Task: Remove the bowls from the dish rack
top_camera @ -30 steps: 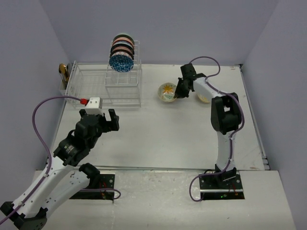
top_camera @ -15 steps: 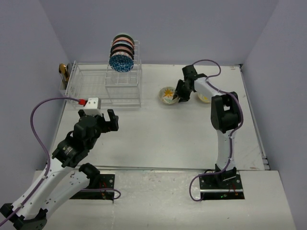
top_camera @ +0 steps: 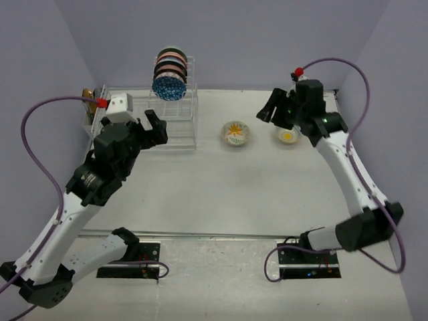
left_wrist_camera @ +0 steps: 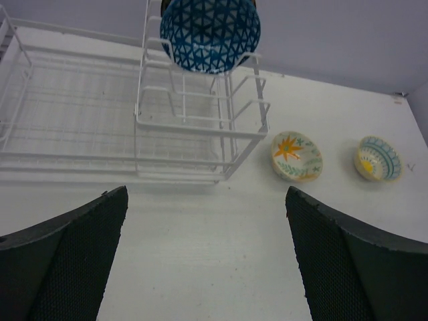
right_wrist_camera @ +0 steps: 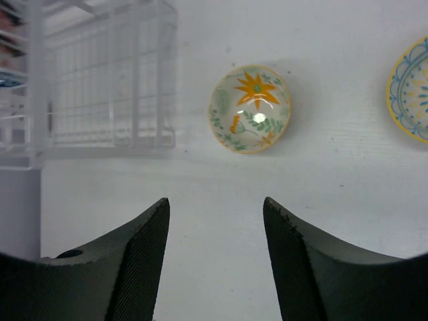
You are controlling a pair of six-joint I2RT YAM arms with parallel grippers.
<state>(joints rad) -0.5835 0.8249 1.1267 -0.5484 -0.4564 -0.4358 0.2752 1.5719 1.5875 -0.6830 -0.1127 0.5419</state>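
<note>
- The left gripper hangs above the near edge of the dish rack. Its jaws are spread as wide as they go, with nothing between them and touching nothing.
- Seen from the left wrist, the blue patterned bowl is at 12 o'clock from that gripper, standing on edge in the rack's tall slotted tower. The tower's white wires cross below and in front of it.
- The right gripper is raised above the table, its jaws partly apart and empty, touching no bowl.
- Seen from the right wrist, the flower bowl lies at 12 o'clock from the fingers, upright on the table and apart from them.
- The blue-and-yellow bowl sits at 3 o'clock from the flower bowl, near it but not touching.
- Seen from above, the rack lies at 9 o'clock from the flower bowl, with its low basket to the left and its tower at the right end.
- More bowls stand behind the blue one in the tower, perhaps four, though they overlap too much to count.
- A golden-brown object shows at the rack's far left end, mostly hidden.
</note>
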